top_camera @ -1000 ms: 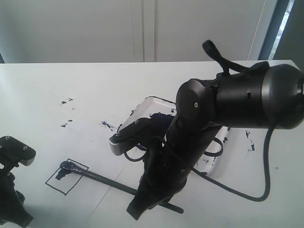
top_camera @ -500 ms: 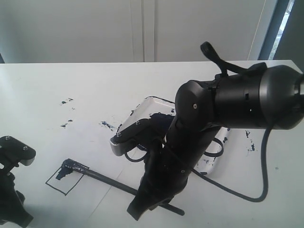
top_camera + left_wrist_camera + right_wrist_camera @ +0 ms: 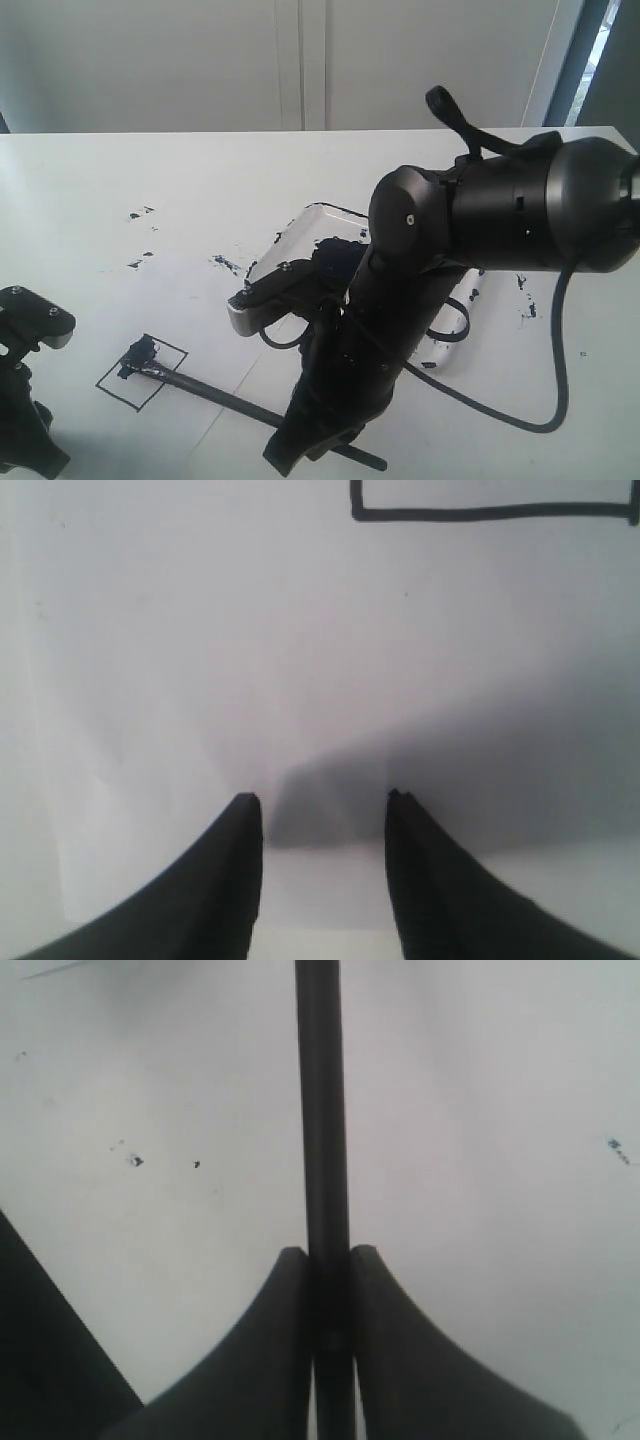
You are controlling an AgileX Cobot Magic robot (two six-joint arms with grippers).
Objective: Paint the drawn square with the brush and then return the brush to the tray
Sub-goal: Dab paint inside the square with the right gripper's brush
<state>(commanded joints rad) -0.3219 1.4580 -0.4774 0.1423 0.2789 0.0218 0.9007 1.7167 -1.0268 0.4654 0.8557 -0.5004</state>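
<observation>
The brush point(image 3: 215, 392) lies low across the white paper, its dark tip resting inside the drawn square point(image 3: 130, 388), a thin black outline with a paint smear at its far corner. My right gripper point(image 3: 298, 440) is shut on the brush's handle near the front edge; in the right wrist view its jaws point(image 3: 328, 1255) clamp the black shaft point(image 3: 320, 1110). My left gripper point(image 3: 320, 805) stands open and empty over bare paper, with one edge of the drawn square point(image 3: 490, 512) ahead of it. The tray point(image 3: 318, 207), smeared with dark paint, sits behind my right arm and is mostly hidden.
Dark paint splatters point(image 3: 140, 213) mark the table left of the tray, and more point(image 3: 525, 300) lie to its right. My left arm point(image 3: 30, 330) stands at the front left corner. A black cable point(image 3: 560, 340) loops from my right arm.
My right arm has shifted towards the front edge, dragging the brush tip from the square's far corner further into the square. The left arm has not moved.
</observation>
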